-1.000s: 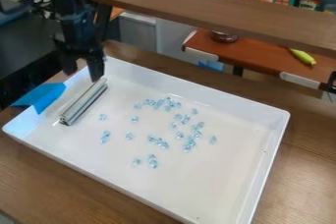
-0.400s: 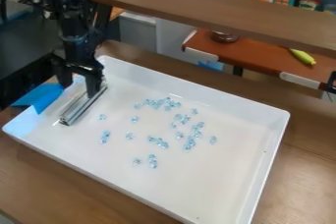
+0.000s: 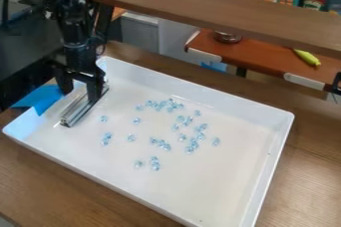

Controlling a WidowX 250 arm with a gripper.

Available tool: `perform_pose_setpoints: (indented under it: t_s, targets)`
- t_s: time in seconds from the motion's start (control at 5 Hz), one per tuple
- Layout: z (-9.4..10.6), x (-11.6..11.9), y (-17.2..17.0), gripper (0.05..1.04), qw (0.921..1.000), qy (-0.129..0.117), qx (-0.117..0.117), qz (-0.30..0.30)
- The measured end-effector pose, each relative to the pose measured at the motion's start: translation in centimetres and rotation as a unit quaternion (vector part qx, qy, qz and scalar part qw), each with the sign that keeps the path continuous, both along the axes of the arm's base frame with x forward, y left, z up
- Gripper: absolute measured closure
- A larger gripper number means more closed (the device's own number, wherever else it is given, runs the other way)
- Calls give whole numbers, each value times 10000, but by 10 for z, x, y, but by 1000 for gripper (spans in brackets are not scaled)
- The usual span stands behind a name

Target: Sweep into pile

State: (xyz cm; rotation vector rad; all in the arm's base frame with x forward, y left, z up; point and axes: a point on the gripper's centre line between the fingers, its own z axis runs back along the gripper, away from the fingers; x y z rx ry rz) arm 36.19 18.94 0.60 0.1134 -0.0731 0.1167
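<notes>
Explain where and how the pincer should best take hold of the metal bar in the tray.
Probably near its middle, straight from above: the bar is long and narrow and lies flat, so the open pincer should close across its two long sides. A low approach from the side looks awkward, since a wall of the tray runs close by.

The fingers of the gripper (image 3: 80, 95) hide parts of the metal bar (image 3: 79, 110) and tray (image 3: 200, 88) behind them, while above them the view's edge cuts off the arm (image 3: 72, 17).
</notes>
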Motion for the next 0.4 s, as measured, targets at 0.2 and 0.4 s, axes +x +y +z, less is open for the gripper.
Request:
perform_pose_setpoints:
  t_s: [0.2, 0.4]
  targets:
    - [-1, 0, -2, 82, 10000, -10, -39, 15]
    - [-5, -3, -4, 83, 10000, 8, -72, 24]
